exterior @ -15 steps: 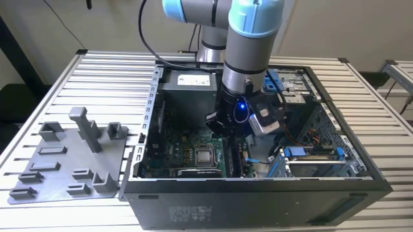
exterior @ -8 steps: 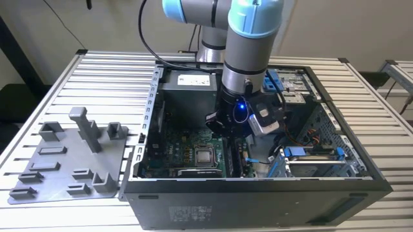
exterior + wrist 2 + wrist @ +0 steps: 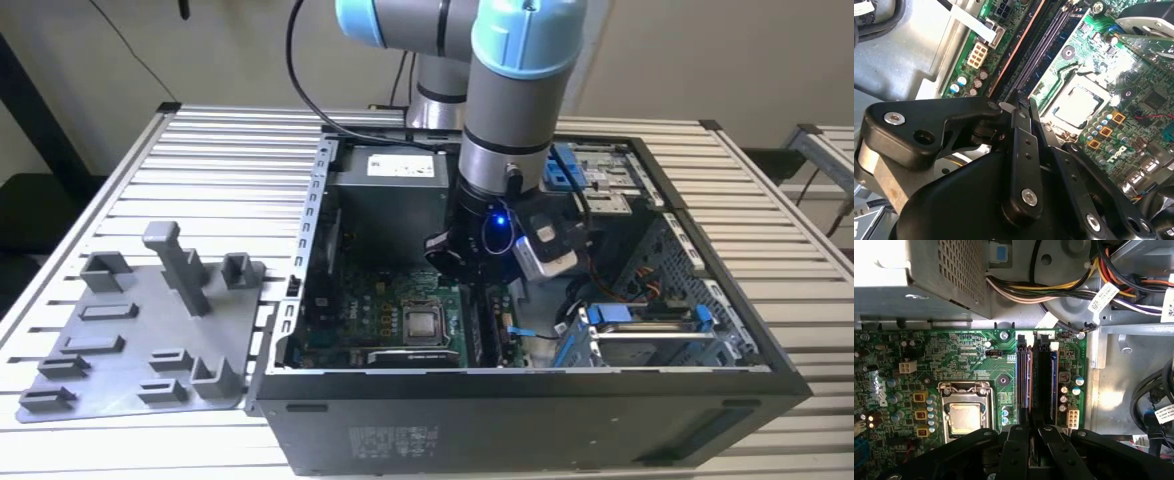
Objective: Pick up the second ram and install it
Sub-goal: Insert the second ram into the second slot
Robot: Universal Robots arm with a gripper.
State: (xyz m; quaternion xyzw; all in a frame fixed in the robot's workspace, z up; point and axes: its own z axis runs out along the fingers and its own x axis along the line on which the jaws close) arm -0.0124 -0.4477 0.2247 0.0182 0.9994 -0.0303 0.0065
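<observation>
We see the second ram [image 3: 1028, 385] standing on edge in a motherboard [image 3: 959, 360] slot, its long axis running away from the gripper [image 3: 1029, 437] toward the power supply [image 3: 929, 270] and its cable bundle [image 3: 1054, 290]. It shows as a thin dark strip with a bluish sheen beside another stick [image 3: 1053, 380]. The black fingers [image 3: 1015, 450] sit narrow around its near end; we cannot tell whether they grip it. The processor socket [image 3: 964, 412] lies just beside. In the exterior view, the grey fixture plate [image 3: 134, 340] rests outside the open case [image 3: 534, 400].
</observation>
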